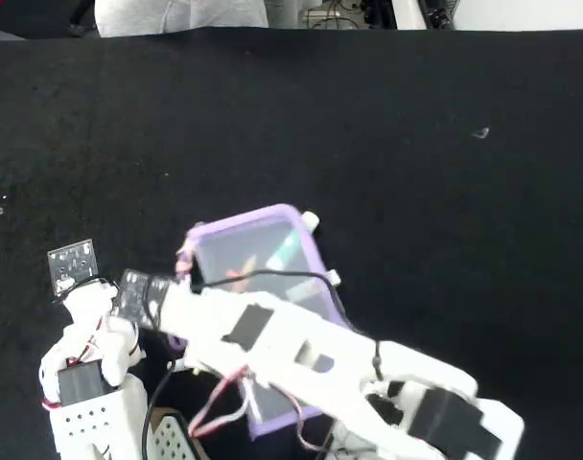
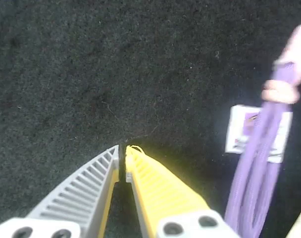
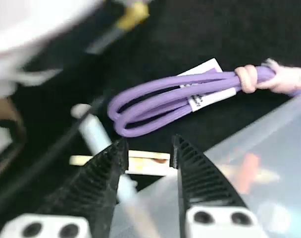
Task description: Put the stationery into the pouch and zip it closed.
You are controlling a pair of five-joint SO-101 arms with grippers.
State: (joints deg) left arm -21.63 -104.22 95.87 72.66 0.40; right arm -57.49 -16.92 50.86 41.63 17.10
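The pouch point(image 1: 258, 264) is clear with a purple rim and lies in the middle of the black table; coloured items show through it. Its purple cord loop point(image 3: 165, 101) with a white tag point(image 3: 205, 94) lies on the cloth by the pouch's corner point(image 3: 269, 163). My right gripper point(image 3: 148, 146) hangs open just over that corner, above a beige flat stick point(image 3: 143, 163) and a pale tube point(image 3: 93, 134). The right arm point(image 1: 272, 335) stretches across the pouch from the near right. My left gripper point(image 2: 123, 151) is shut and empty above bare cloth, with the cord point(image 2: 257, 168) beside it.
The left arm's base point(image 1: 85, 383) stands at the near left, close to the right arm's wrist point(image 1: 138, 292). A small camera board sits on the left arm's wrist. Cables point(image 1: 224, 402) trail near the front edge. The far half of the table point(image 1: 368, 115) is bare black cloth.
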